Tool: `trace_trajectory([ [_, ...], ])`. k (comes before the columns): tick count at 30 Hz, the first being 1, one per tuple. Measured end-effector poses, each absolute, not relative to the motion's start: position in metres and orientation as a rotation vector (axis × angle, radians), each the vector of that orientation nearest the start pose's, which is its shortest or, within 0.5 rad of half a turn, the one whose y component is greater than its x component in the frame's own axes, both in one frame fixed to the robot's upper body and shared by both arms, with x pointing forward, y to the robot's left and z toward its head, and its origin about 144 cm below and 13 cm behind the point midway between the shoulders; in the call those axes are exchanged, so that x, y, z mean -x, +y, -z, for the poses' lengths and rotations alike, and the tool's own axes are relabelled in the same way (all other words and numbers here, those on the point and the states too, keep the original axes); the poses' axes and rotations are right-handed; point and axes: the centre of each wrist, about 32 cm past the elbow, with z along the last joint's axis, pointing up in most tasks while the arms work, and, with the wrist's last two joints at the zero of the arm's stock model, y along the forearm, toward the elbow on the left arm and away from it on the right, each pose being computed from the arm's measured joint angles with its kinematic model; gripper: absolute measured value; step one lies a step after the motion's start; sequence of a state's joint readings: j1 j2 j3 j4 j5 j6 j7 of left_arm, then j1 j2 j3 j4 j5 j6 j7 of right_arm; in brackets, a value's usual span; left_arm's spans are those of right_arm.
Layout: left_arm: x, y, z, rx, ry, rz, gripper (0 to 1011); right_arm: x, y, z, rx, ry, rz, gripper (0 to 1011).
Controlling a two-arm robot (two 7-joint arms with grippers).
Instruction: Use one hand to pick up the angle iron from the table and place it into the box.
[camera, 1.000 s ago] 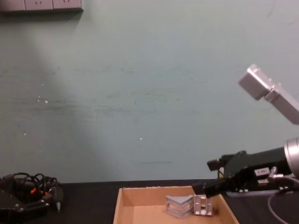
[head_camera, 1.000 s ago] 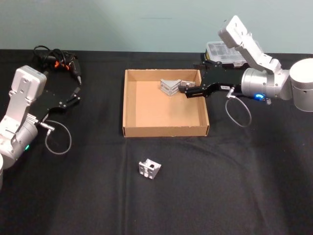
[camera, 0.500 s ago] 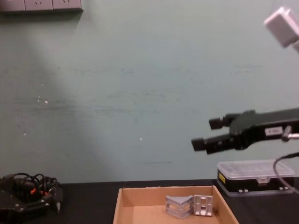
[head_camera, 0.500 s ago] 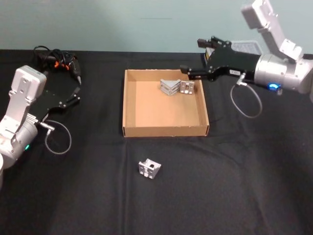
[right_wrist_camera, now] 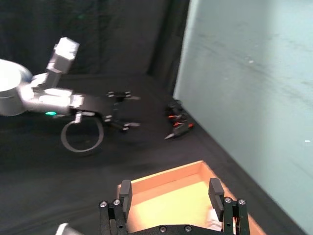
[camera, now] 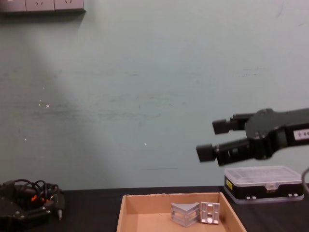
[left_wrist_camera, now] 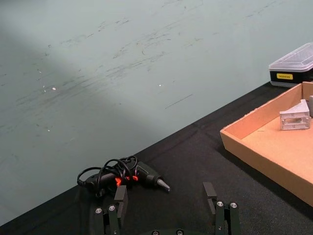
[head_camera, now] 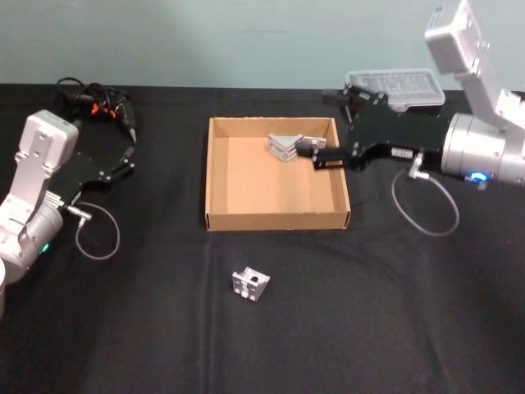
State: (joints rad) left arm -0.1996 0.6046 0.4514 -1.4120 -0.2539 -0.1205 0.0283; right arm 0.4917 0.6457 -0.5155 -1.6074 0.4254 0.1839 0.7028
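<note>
The tan cardboard box (head_camera: 219, 168) sits mid-table, and two silver angle irons lie side by side against its far wall (camera: 185, 213) (camera: 210, 212). One of them (head_camera: 284, 146) shows beside my right gripper (head_camera: 313, 154), which hovers open and empty above the box's far right part. From the chest, this gripper (camera: 212, 140) hangs well above the box rim (camera: 169, 197). Another angle iron (head_camera: 251, 284) rests on the black table (head_camera: 369, 312) in front of the box. At the far left, my left gripper (head_camera: 127, 160) is parked low, fingers open (left_wrist_camera: 165, 196).
A black case with a clear lid (head_camera: 398, 86) stands behind the box to the right. A power tool with coiled cable (head_camera: 94, 98) lies at the back left near the left arm. A teal wall closes off the table's far edge.
My right gripper, low inside the box beside the angle irons a second ago, rose away empty and has since drawn back toward me, still raised. The left arm stayed still.
</note>
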Motion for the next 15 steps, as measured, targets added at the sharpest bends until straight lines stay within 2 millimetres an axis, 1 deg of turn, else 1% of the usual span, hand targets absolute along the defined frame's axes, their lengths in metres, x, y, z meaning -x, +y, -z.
trace_trajectory([
  [4, -0.489, 0.31, -1.14, -0.304, -0.285, -1.248, 1000, -0.525, -0.27, -1.283, 0.299, -0.188, 0.45, 1003],
  [10, -0.489, 0.31, -1.14, -0.305, -0.285, -1.248, 1000, -0.515, -0.267, -1.277, 0.301, -0.163, 0.423, 1003],
  [15, -0.489, 0.31, -1.14, -0.304, -0.285, -1.248, 1000, -0.506, -0.264, -1.268, 0.296, -0.127, 0.408, 1003],
])
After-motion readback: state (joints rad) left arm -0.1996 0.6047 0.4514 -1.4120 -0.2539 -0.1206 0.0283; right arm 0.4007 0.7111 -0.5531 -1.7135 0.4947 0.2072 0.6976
